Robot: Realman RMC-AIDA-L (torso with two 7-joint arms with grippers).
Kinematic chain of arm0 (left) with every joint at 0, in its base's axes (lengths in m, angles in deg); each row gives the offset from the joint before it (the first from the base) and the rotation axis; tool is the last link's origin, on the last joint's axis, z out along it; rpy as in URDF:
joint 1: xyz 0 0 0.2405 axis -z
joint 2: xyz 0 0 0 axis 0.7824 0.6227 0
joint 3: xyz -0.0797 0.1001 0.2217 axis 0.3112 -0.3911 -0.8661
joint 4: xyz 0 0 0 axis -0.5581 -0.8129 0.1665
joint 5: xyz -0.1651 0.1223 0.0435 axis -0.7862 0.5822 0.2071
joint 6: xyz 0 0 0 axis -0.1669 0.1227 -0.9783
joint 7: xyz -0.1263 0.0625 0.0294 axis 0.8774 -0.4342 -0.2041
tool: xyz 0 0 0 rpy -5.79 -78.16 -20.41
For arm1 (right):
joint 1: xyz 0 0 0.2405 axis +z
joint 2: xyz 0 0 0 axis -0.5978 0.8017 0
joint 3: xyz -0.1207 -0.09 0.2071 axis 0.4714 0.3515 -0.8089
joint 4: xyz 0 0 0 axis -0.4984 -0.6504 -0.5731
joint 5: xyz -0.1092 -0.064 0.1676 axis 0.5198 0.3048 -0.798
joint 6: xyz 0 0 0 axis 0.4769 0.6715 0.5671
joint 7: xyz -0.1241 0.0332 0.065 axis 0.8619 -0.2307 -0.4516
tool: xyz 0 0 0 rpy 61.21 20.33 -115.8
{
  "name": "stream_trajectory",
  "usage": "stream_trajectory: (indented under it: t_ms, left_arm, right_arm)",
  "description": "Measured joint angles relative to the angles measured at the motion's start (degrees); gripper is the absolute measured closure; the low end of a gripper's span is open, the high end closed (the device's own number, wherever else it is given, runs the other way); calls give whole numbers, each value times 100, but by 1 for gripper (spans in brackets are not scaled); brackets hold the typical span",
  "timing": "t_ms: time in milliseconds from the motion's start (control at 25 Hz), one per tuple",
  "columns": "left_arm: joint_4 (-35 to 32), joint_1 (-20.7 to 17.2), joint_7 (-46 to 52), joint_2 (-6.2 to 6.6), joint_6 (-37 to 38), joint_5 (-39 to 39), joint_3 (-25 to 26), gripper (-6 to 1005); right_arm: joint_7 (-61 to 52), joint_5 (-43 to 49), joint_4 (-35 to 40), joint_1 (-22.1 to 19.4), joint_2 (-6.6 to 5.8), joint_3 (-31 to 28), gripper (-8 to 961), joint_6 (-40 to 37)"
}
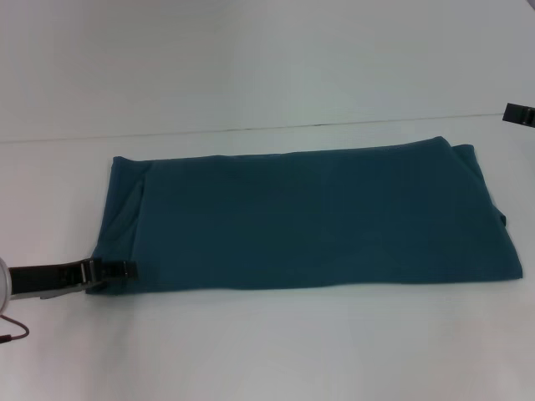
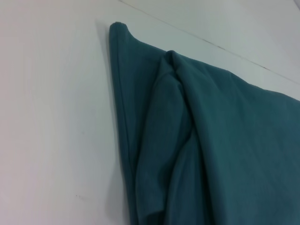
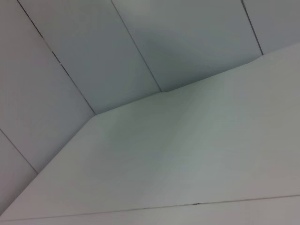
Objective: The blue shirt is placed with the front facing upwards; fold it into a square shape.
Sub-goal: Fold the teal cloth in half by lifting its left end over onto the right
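Blue shirt (image 1: 309, 219) lies folded into a long band across the middle of the white table (image 1: 267, 351), no lettering showing, loose folds bunched at its left end. Left gripper (image 1: 117, 269) sits at the shirt's front-left corner, touching the hem; can't tell its grip. Right gripper (image 1: 520, 114) barely shows at the far-right edge, off the cloth.

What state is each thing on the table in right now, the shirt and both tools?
Dark teal-blue cotton shirt: folded into a long rectangle, flat on the white table, lettering hidden.
Left tool: low at the shirt's near left corner; grip unclear.
Right tool: far right edge of the head view, away from the shirt.
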Motion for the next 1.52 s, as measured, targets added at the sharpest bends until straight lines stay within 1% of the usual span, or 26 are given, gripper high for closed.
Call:
stream_trajectory:
  t_ms: [240, 520, 720, 1160, 1520]
  left_arm:
    - [-40, -5, 0, 3, 65, -9, 13, 361]
    - [-404, -21, 26, 21, 224, -153, 86, 360]
    - [-468, -3, 27, 30, -8, -261, 104, 360]
    - [-466, 60, 17, 37, -185, -208, 62, 360]
    - [-476, 67, -67, 61, -279, -187, 62, 361]
  right_arm:
    - [0, 0, 0, 4, 0, 0, 42, -1]
    - [0, 3, 0, 13, 0, 0, 43, -1]
    - [0, 7, 0, 25, 7, 0, 43, -1]
    - [-5, 19, -2, 30, 30, 0, 44, 75]
    - [-43, 19, 16, 33, 87, 3, 44, -54]
